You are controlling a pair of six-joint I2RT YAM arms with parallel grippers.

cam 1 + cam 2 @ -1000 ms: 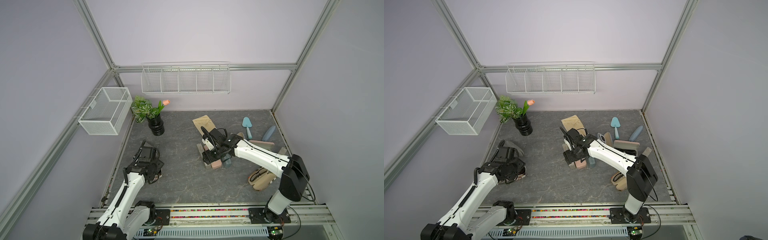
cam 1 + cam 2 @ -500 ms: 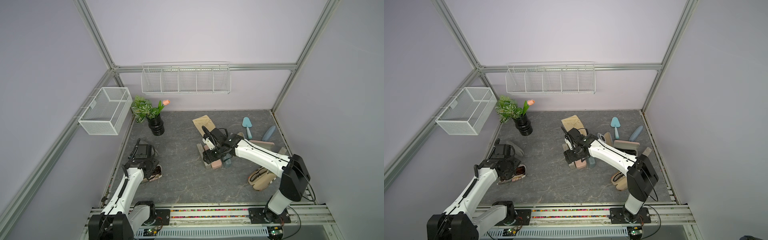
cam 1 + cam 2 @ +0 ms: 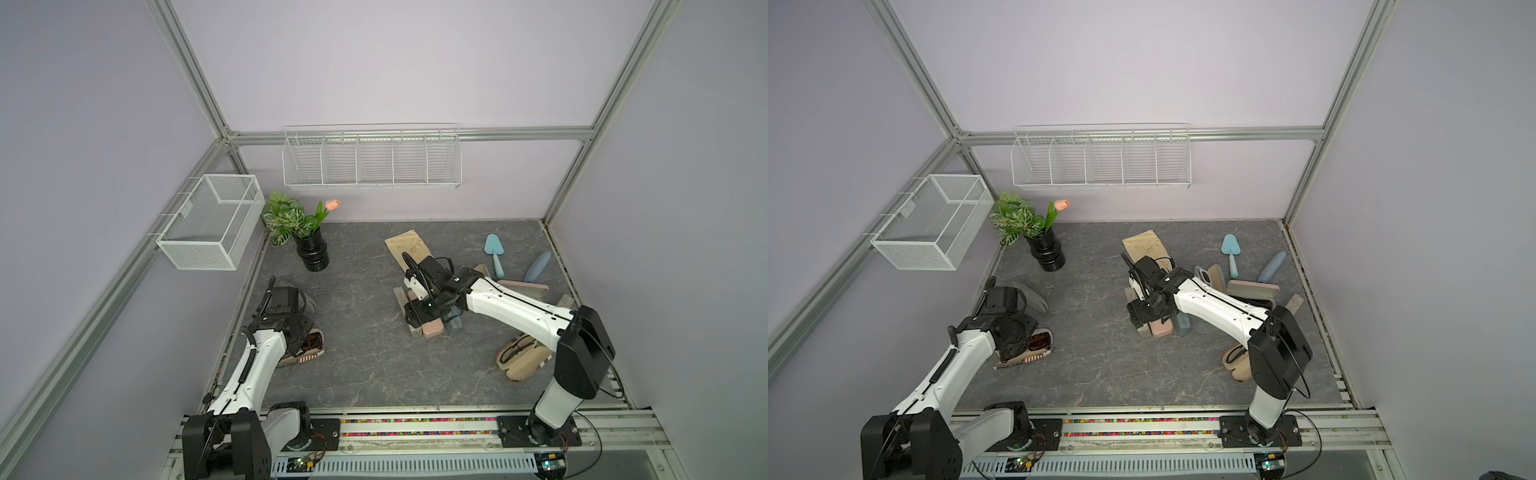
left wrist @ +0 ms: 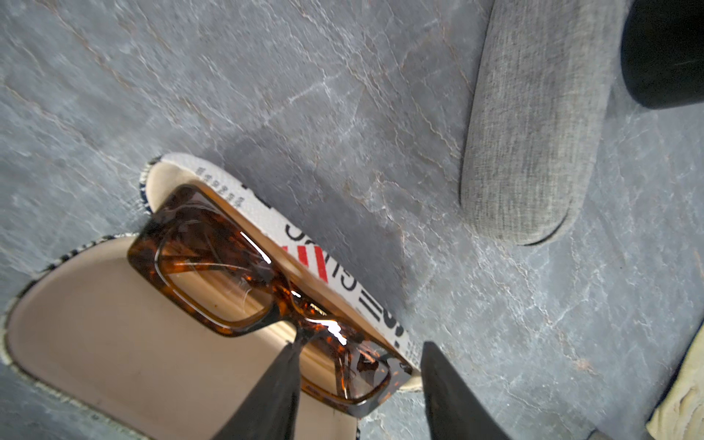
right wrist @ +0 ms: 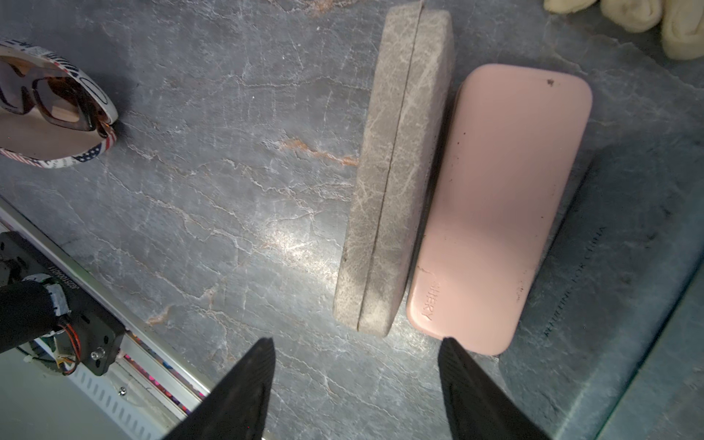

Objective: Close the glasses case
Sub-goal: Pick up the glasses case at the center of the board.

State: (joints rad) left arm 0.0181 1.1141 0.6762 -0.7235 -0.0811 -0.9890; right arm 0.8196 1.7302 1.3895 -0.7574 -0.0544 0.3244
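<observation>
After its shift, left gripper [image 4: 360, 344] spread astride open print-covered glasses case [image 4: 343, 284] with tortoiseshell sunglasses [image 4: 213, 274]; right gripper [image 5: 355, 341] spread.

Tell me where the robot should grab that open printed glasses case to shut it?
Probably the free long rim of the empty beige-lined half, approached from the side away from the sunglasses. That half lies open and flat, so its thin rim can be pinched and swung over.

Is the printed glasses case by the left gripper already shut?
No, the printed case lies open, with tortoiseshell sunglasses showing inside.
</observation>
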